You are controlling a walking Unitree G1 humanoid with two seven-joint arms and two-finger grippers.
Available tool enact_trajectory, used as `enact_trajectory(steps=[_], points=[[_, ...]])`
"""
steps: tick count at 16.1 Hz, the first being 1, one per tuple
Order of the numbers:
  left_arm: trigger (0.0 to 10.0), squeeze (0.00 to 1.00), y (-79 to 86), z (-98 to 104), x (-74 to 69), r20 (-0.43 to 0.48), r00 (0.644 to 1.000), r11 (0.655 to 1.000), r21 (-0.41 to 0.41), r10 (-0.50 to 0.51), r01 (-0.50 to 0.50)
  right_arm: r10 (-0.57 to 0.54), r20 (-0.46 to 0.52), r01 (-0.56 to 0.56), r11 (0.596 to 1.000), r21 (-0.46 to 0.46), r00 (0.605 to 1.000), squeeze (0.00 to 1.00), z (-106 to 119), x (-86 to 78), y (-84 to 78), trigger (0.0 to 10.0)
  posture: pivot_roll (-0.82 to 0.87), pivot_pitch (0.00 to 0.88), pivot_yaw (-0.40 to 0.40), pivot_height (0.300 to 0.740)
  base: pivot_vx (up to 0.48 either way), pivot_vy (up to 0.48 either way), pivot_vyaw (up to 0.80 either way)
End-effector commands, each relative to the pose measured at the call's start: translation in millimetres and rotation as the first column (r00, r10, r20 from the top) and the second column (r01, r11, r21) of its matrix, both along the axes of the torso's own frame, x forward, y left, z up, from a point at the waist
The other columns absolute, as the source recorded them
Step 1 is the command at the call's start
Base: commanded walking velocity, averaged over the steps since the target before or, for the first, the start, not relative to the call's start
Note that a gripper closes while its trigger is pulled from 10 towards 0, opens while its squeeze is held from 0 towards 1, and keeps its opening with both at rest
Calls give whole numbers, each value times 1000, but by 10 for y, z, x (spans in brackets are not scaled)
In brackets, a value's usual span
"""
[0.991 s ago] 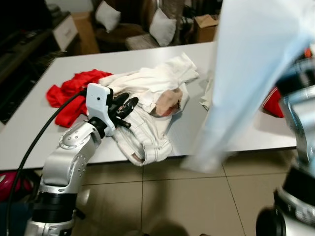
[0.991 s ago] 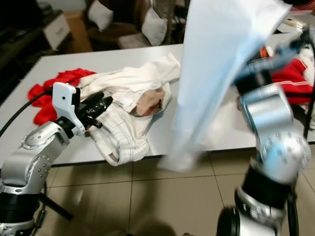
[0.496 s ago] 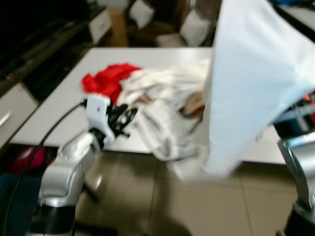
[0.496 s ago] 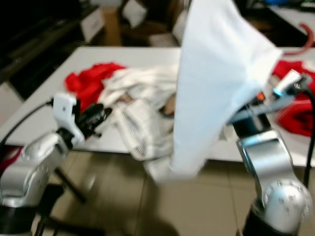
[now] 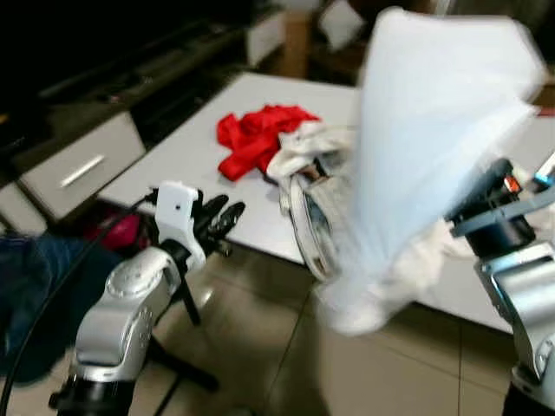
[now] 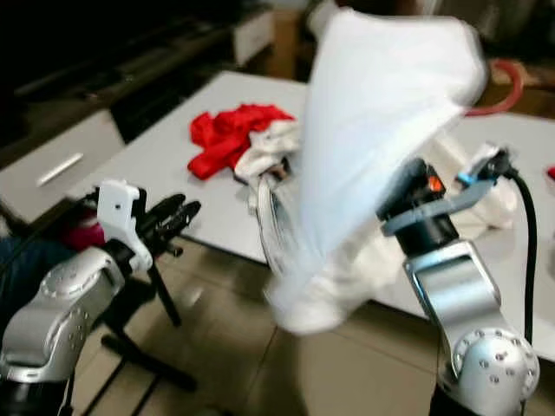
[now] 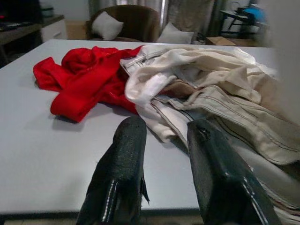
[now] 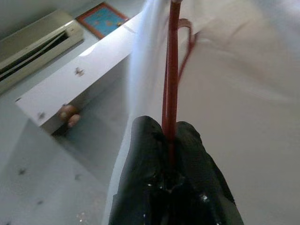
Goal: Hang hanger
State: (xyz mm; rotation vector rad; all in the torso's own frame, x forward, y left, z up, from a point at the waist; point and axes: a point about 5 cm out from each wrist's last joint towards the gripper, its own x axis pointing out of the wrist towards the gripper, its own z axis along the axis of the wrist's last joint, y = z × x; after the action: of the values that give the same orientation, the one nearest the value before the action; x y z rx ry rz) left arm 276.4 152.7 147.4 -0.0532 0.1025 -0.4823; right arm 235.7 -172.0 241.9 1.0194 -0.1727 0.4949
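Two grippers to keep track of; my right gripper (image 8: pixel 171 140) has its fingers clamped tight on the thin red hanger (image 8: pixel 171 70), held up high with a white garment (image 5: pixel 434 130) draped over it and swinging down past the edge of the grey table (image 5: pixel 191 156); left gripper (image 7: pixel 164 136) has its fingers parted with nothing between them, parked low just off the table's near edge, pointing at the red cloth (image 7: pixel 84 75) and the heap of cream clothes (image 7: pixel 211 89); no rail or hook that I can make out yet, and the head views are blurry, so I reckon I'm mid-carry; to do this bit well I'd keep the grip firm so the rod doesn't twist between the pads, hold the hanger level and high enough that the hem clears the clothes pile, and move slow so the cloth stops swaying before I line up the hook.
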Motion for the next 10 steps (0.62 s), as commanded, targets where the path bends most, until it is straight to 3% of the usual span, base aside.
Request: enact_trajectory(steps=[1,10], points=[[10000,0,-42,12,-14,9,1000,1000,-5,-7,7,1,0,-1,1000,1,1000,0,-5,-25,-21,10000,-117,0,52,740,0,-480,0],[10000,0,-58,-67,-119,-9,999,999,-30,33,-33,37,-27,-38,998,-42,999,0,-89,-33,9,10000,-112,0,-1,740,0,-473,0]])
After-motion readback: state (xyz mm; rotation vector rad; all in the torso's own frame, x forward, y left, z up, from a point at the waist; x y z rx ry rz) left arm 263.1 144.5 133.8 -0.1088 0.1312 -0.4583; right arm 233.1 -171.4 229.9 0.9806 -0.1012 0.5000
